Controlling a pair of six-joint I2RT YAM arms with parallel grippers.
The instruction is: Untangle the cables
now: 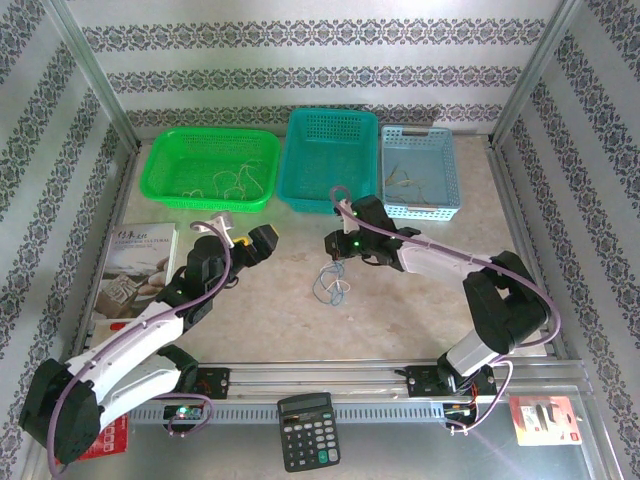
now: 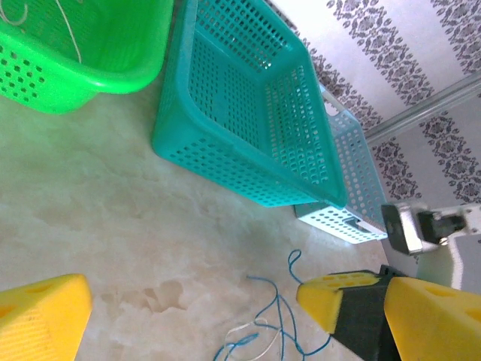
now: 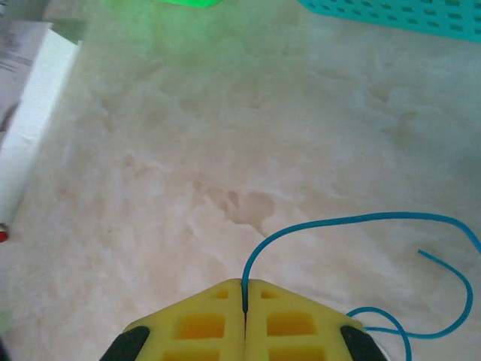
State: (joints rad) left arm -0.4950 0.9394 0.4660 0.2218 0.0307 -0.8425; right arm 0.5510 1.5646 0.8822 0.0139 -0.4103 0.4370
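Item, cables (image 1: 332,288): we log the tangle just nearward of our right gripper (image 3: 244,286), which is pinched tight on its blue wire (image 3: 338,222); the left gripper (image 1: 262,240), spread wide and empty, sits farther off, leftward.

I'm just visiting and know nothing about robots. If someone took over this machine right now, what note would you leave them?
Left hand: open, holding nothing, raised over the beige table, left of the tangle in the overhead view.
Right hand: shut on a thin blue wire from the tangle.
Cables: a small tangle of thin blue and whitish wires lies on the table in front of the teal plastic basket.
Done: thin loose wires already lie in the green plastic basket and the pale blue plastic basket.
Left: probably draw the blue wire free, then separate the rest.
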